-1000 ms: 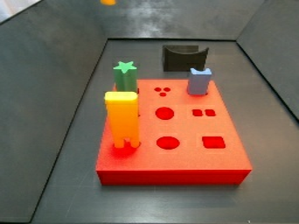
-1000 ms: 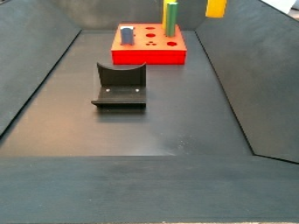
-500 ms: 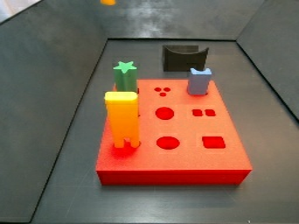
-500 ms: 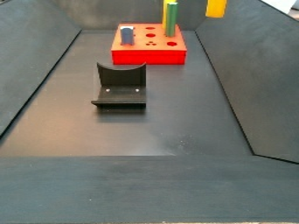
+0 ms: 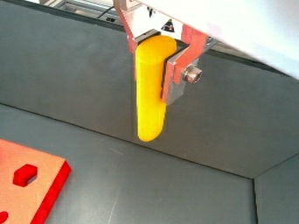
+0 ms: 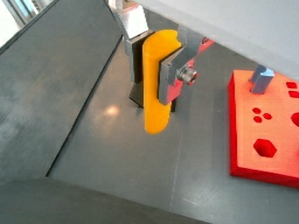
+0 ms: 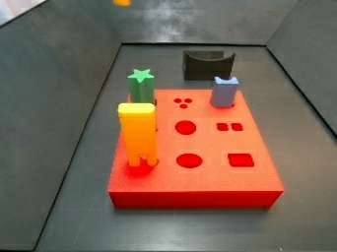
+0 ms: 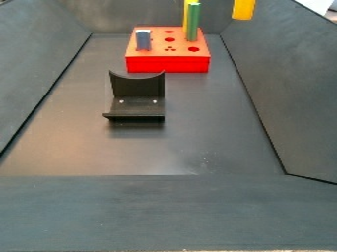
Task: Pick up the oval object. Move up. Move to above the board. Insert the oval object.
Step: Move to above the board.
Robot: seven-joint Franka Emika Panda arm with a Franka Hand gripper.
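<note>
Fixture (image 8: 134,95): set on the dark counter (image 8: 158,148), nearest. Board (image 8: 168,54): laid farther back, carrying a green star peg (image 7: 141,84) and blue piece (image 7: 226,92). Claw (image 5: 159,54): raised above the counter, clamped on the oval object (image 5: 152,92), which is held upright, off the board.

Floor (image 8: 171,148): fixture (image 8: 134,96), board (image 8: 168,61).

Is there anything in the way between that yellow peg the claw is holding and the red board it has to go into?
Nothing visible does. The gripper holds the oval object clear above the dark floor, off to one side of the board. In a wrist view only open air lies between them. A blue peg stands at the board's far edge.
</note>
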